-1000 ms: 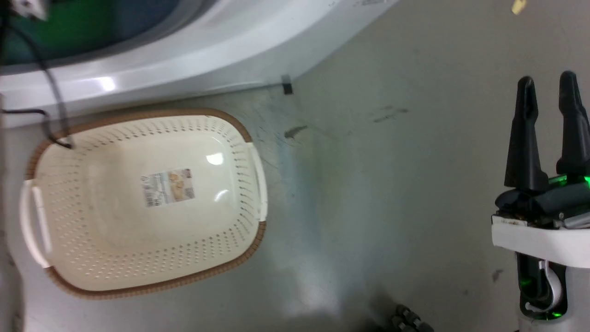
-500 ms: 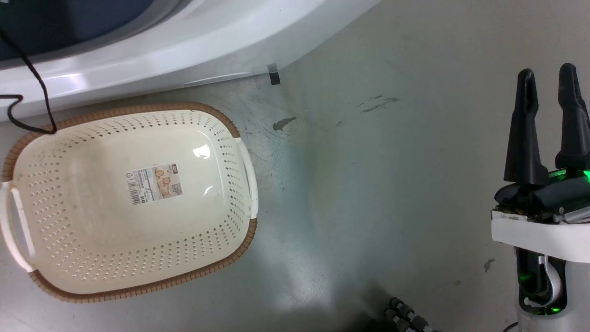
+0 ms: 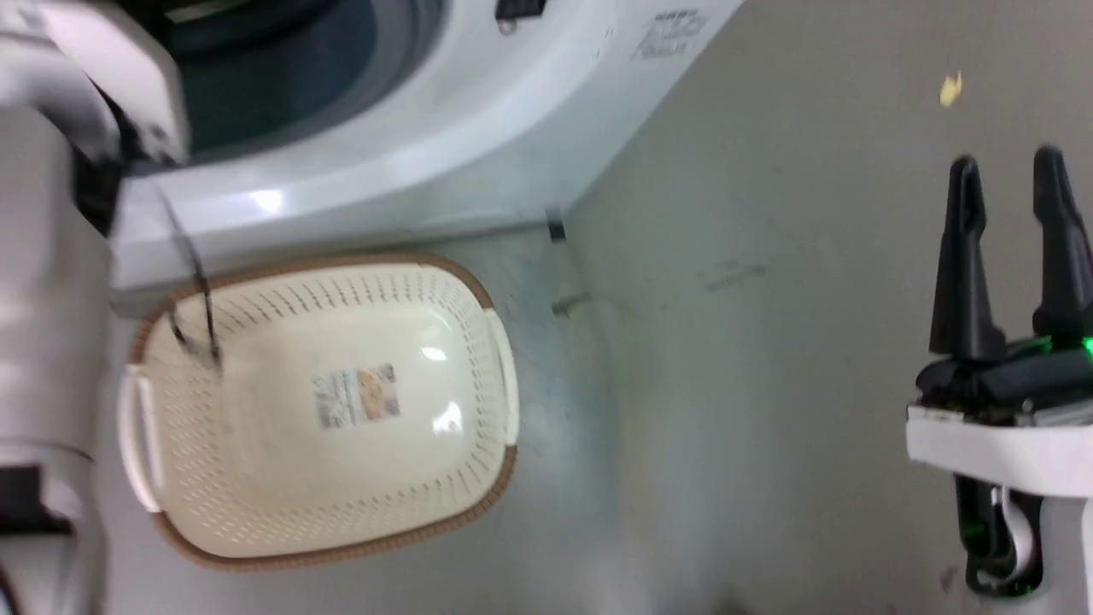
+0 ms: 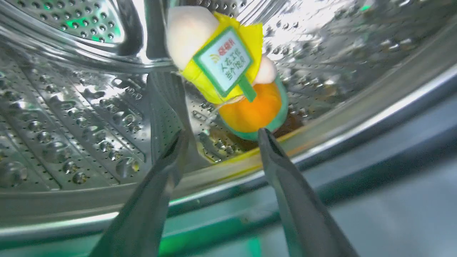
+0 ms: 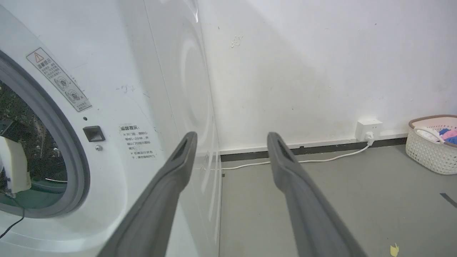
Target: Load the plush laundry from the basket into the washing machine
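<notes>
So the left tool (image 4: 222,135) has fingers spread wide (its pale forearm (image 3: 43,299) stretches forward), right tool (image 3: 1008,164) points up, parted too.

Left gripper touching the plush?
Cannot tell. Left wrist view: left gripper is open, one fingertip overlaps the green edge of the plush, depth unclear.

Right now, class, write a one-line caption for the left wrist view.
Soft toy inside the shiny steel drum, just beyond the tips of the open left tool.
</notes>
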Controlling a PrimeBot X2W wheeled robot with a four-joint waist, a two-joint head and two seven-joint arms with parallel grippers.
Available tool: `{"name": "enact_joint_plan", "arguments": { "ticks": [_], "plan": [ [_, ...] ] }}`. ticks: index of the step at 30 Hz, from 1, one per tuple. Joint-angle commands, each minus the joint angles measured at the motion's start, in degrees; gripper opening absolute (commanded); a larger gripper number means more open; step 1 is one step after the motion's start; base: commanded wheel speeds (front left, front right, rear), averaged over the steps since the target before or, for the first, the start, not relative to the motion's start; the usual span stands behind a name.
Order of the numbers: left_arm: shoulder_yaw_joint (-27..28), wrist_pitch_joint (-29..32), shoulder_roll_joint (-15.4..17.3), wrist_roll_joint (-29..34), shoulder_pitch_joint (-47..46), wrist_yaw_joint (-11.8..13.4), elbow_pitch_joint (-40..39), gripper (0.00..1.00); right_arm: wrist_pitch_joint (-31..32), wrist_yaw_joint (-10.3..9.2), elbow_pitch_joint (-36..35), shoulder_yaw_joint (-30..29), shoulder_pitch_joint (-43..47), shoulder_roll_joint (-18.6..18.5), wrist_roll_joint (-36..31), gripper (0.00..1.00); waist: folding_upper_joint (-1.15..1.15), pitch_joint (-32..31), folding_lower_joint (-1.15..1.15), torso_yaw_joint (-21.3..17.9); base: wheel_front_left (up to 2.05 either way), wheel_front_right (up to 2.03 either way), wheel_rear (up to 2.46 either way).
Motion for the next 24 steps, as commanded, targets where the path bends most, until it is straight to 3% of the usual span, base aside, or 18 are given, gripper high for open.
{"name": "enact_joint_plan", "arguments": {
  "ticks": [1,7,13,19,24],
  "plan": [
    [0.7,-3.1,-1.2,-1.5,3.0,-0.2,0.6,1.0,-0.3,-0.05,0.4,-0.2,1.6,0.0,-1.1,1.0,0.0,-6.1,0.0,3.0,0.0,0.0,0.0],
    [1.9,-13.3,-4.2,-7.1,12.5,-0.6,-1.5,1.0,-0.3,-0.05,1.3,-1.2,5.3,0.0,-3.5,1.0,0.0,-13.9,0.0,6.4,0.0,0.0,0.0],
    [2.5,-16.6,-6.4,-10.6,24.8,-0.7,-12.0,1.0,-0.3,-0.05,3.1,-3.8,8.7,0.0,-5.5,1.0,0.0,-19.9,0.0,10.7,0.0,0.0,0.0],
    [4.5,-16.8,-9.7,-8.4,42.8,3.5,-31.9,1.0,-0.3,-0.05,4.5,-3.6,11.3,0.0,-6.9,1.0,0.0,-24.0,0.0,12.9,0.0,0.0,0.0],
    [4.0,-16.8,-12.0,-4.8,54.2,5.8,-41.9,1.0,-0.3,-0.05,5.2,-3.5,13.2,0.0,-7.1,1.0,0.0,-26.2,0.0,13.9,0.0,0.0,0.0]
  ]
}}
